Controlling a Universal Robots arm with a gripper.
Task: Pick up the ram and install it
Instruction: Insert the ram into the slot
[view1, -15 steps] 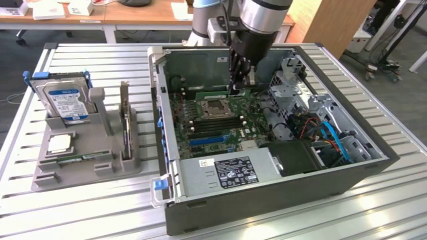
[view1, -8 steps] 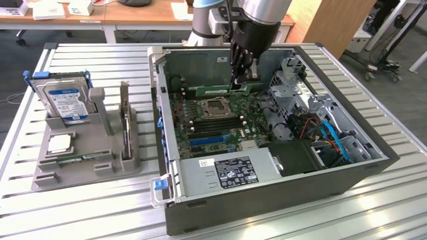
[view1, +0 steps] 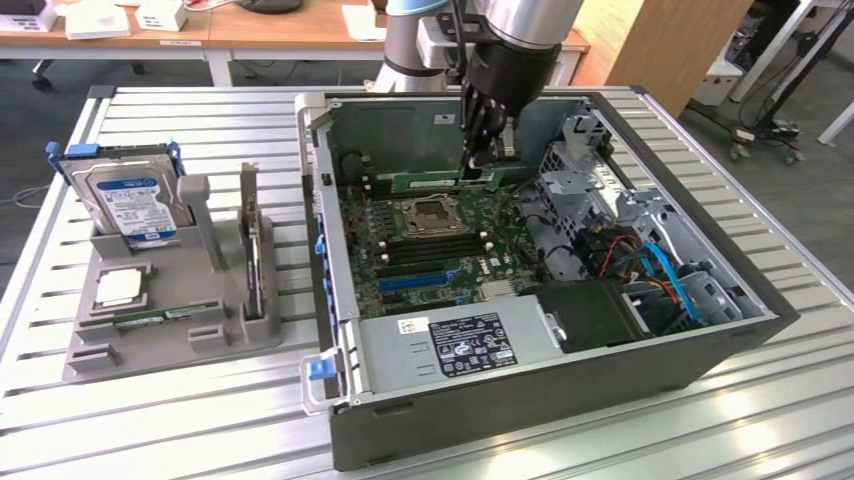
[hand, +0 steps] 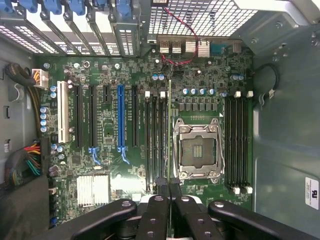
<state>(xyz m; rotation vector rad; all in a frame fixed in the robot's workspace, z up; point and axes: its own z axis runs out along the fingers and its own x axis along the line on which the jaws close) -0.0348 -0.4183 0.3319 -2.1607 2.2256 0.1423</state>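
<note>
Gripper clamped on the ram above the motherboard; from the wrist it shows edge-on, chips impossible to make out

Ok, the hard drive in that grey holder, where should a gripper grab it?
Probably its upper part, from above: the hard drive stands on edge in the grey holder, lower part seated, top free, and its flat faces suit a pinch.

Arm: silver-grey tube with a pale grey joint housing. Thin black cable alongside. Gripper: matte black, chunky linkage bars, rounded at the ends. On my wrist feed I count about eight round silver pivot pins on those bars.
</note>
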